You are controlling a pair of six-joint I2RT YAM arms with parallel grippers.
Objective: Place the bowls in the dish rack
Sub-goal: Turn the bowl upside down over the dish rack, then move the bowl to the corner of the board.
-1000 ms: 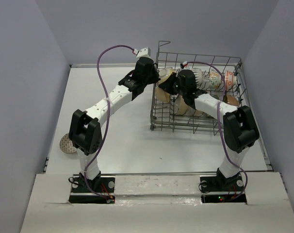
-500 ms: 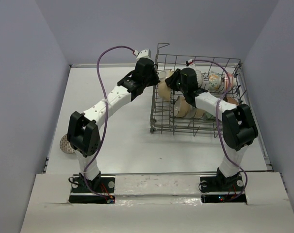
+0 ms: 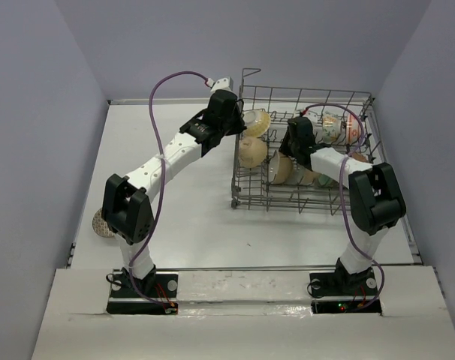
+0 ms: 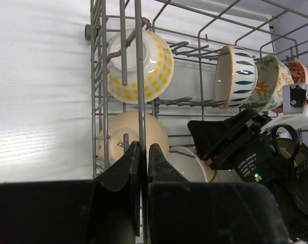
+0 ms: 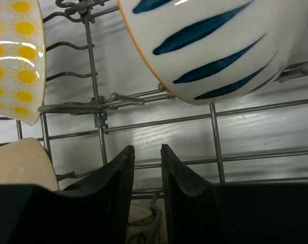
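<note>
Inside dish rack [image 3: 246, 180]: bowls [image 4: 156, 66] on edge among tines; stray bowl [image 3: 100, 223] well left of rack on surface [image 3: 197, 217]. Likely rigid, glazed-slick, chippable ceramic; best pinched at rim. Left fingers [image 4: 126, 168] pinching rack wire; right fingers [image 5: 113, 178] slightly spread, empty.

Bright, even light, soft shadows
Bench [image 4: 37, 91] blows out white in the left wrist view; glare spots on the yellow-dotted bowl [image 5: 17, 61].
</note>
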